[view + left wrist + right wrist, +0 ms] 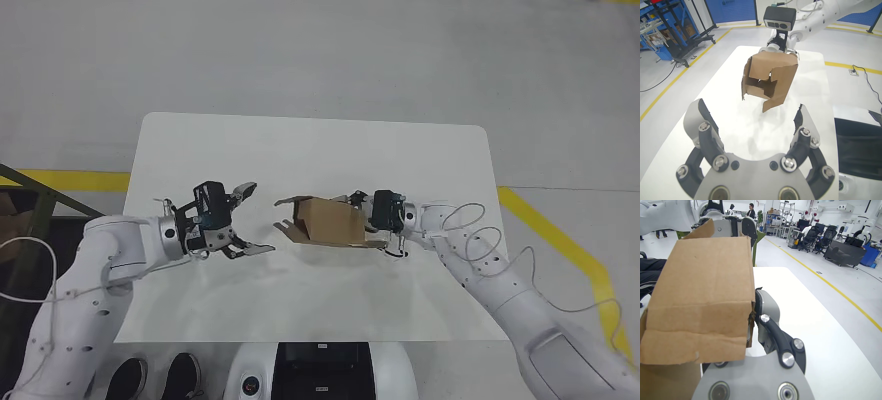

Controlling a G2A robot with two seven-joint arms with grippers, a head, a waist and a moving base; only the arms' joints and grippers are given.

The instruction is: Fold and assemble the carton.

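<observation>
Holding the brown carton at frame centre over the table with the right gripper pinching its wall, aligning the spread left gripper squarely with the loose flaps before tucking.

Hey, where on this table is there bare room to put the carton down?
The table's far half, beyond the carton, is bare. So is the near strip along the robot-side edge. Crowded: the middle band, where the open left gripper faces the carton in the right gripper.
</observation>
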